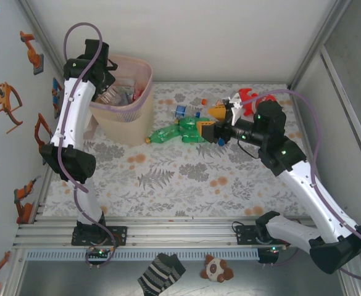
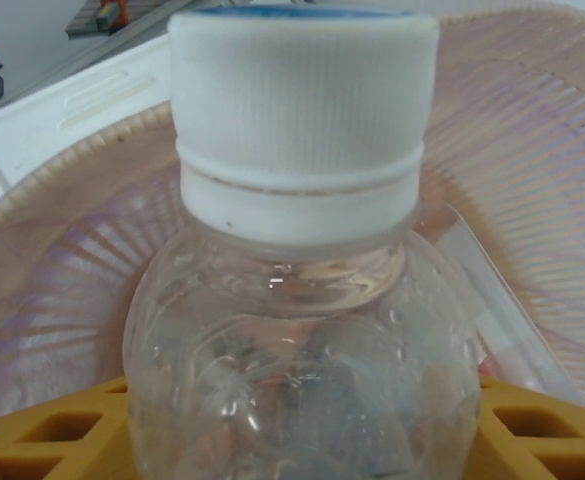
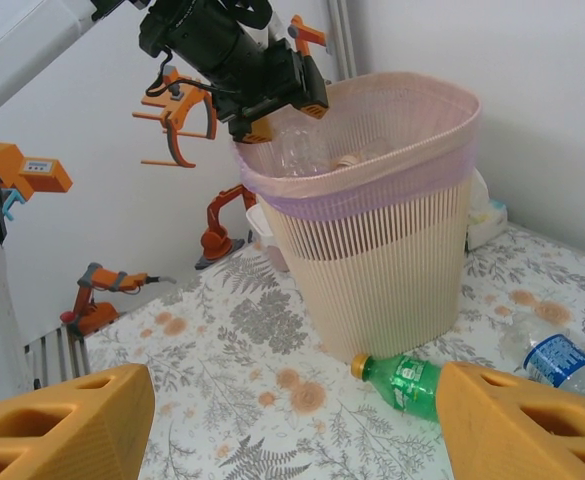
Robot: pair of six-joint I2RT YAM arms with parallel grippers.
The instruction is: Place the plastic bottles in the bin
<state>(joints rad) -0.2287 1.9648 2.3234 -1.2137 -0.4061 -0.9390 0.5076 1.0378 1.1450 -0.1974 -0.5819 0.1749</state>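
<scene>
Your left fingers [image 2: 52, 440] held the clear bottle [image 2: 302, 360] with the bin [image 2: 552, 150] below them, so you needed to release it only inside the rim, while your right fingers [image 3: 62, 420] stood wide, the green bottle [image 3: 404, 386] just ahead.

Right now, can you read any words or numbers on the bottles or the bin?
Nothing here can be read.
green bottle, label: white marks, too blurred to read.
clear bottle, blue label: white marks, too small to read.
white-capped bottle: no writing shows on the cap.
bin: no writing shows.
</scene>
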